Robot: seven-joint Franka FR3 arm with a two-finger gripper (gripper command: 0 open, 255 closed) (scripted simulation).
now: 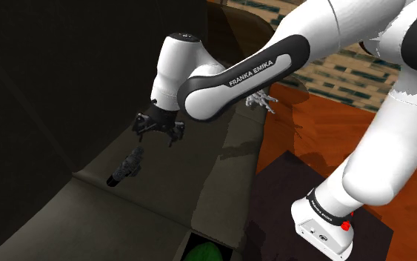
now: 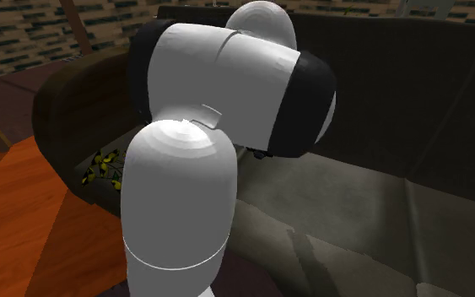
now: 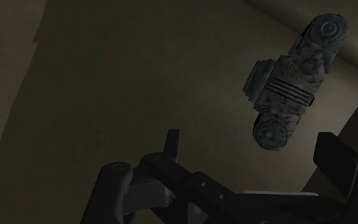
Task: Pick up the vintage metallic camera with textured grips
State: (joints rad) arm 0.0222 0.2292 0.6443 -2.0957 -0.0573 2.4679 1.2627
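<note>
The vintage camera (image 1: 127,167) is a small, mottled grey-metal body with round dials, lying on the dark sofa seat (image 1: 199,178). My black gripper (image 1: 158,130) hangs above the seat, a little up and to the shoulder view's right of the camera, apart from it. In the wrist view the camera (image 3: 292,83) lies ahead of the gripper (image 3: 254,153), closer to the right-hand finger (image 3: 336,159). The fingers stand apart with nothing between them. In the second exterior view the white arm (image 2: 210,126) covers the hand and the camera.
The sofa's dark backrest (image 1: 66,89) rises just behind the camera. A pale spiky object (image 1: 262,100) sits near the sofa's far end. A green thing (image 1: 203,252) shows below the seat's front edge. Orange wood floor (image 1: 325,133) lies beside the stand. A yellow-black object (image 2: 100,169) rests by the sofa arm.
</note>
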